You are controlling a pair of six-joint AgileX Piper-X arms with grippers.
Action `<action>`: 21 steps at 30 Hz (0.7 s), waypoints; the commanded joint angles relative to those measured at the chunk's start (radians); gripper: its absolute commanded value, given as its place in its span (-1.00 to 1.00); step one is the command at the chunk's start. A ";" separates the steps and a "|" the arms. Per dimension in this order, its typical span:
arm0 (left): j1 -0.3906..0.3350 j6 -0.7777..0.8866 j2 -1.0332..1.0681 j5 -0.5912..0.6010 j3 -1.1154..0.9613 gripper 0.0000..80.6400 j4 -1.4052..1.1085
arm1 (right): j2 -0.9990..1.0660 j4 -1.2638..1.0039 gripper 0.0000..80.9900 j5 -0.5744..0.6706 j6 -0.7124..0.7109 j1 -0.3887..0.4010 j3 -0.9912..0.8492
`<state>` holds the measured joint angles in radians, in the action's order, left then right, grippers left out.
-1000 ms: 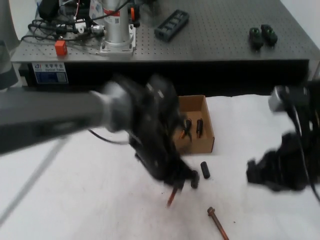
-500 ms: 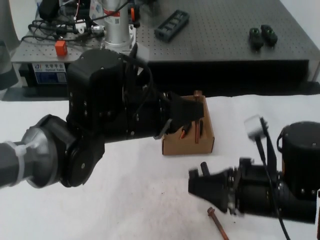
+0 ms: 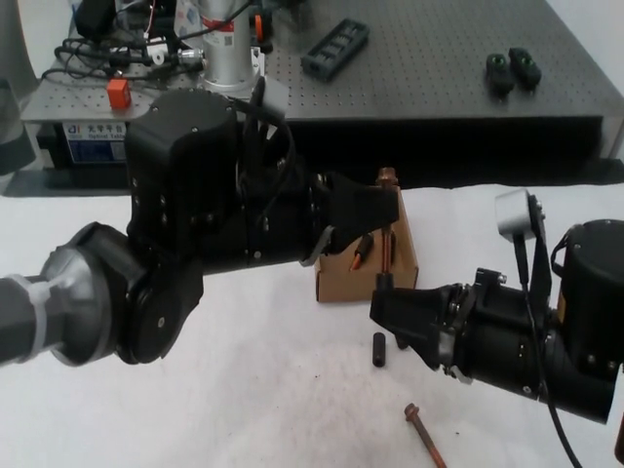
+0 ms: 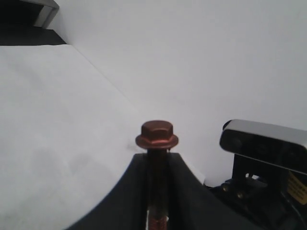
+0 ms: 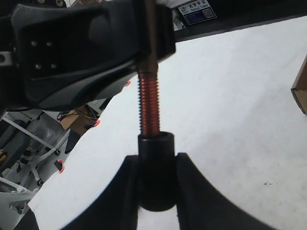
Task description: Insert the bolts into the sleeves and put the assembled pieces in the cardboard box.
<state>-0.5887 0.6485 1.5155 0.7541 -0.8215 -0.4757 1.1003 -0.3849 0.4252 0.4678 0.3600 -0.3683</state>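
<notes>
My left gripper (image 3: 386,213) is shut on a copper bolt (image 3: 387,226) that hangs upright, head up, in front of the cardboard box (image 3: 398,265). In the left wrist view the bolt's head (image 4: 157,134) rises above the left gripper (image 4: 157,162). My right gripper (image 3: 382,291) sits just under it, shut on a black sleeve (image 5: 156,168). The bolt's threaded end (image 5: 149,108) meets the sleeve's top opening between the right gripper (image 5: 156,178) fingers. Inside the box lie assembled pieces (image 3: 362,253).
A second black sleeve (image 3: 378,348) rests on the white cloth below the grippers, and a loose copper bolt (image 3: 425,436) lies near the front edge. Behind the cloth is a perforated metal bench (image 3: 429,68) with cables and black parts.
The left arm swung its bolt up in front of the box and has held there. The right gripper came in from the right and rose to the bolt's lower end.
</notes>
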 commanded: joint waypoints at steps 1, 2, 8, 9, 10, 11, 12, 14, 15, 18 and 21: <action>0.000 0.024 -0.007 0.016 -0.004 -0.99 -0.014 | 0.001 -0.043 -0.95 -0.027 -0.014 0.002 -0.008; 0.000 0.024 -0.007 0.016 -0.004 -0.99 -0.012 | 0.001 -0.050 -0.95 -0.032 -0.014 0.000 -0.008; 0.000 0.021 -0.007 0.017 -0.004 -0.99 0.000 | 0.001 -0.092 -0.95 0.009 -0.020 0.000 -0.008; 0.000 0.022 -0.007 0.017 -0.004 -0.99 0.003 | 0.001 -0.094 -0.95 0.012 -0.020 0.000 -0.008; 0.000 0.022 -0.007 0.017 -0.004 -0.99 0.003 | 0.001 -0.094 -0.95 0.012 -0.020 0.000 -0.008; 0.000 0.022 -0.007 0.017 -0.004 -0.99 0.003 | 0.001 -0.094 -0.95 0.012 -0.025 0.000 -0.008; 0.000 0.022 -0.007 0.017 -0.004 -0.99 0.003 | 0.001 -0.094 -0.95 0.012 -0.039 0.000 -0.008; 0.000 0.022 -0.007 0.017 -0.004 -0.99 0.003 | 0.001 -0.094 -0.95 0.012 -0.042 0.000 -0.008; 0.000 0.022 -0.007 0.020 -0.004 -0.99 0.002 | 0.001 -0.094 -0.95 0.012 -0.042 0.000 -0.008; 0.000 0.025 -0.007 0.036 -0.004 -0.99 0.005 | 0.001 -0.094 -0.95 -0.011 -0.042 0.000 -0.008; 0.000 0.025 -0.007 0.056 -0.004 -0.65 0.011 | 0.001 -0.094 -0.95 -0.042 -0.059 -0.006 -0.008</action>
<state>-0.5865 0.6507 1.5155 0.7917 -0.8215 -0.4618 1.1003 -0.4529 0.3858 0.4211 0.3464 -0.3651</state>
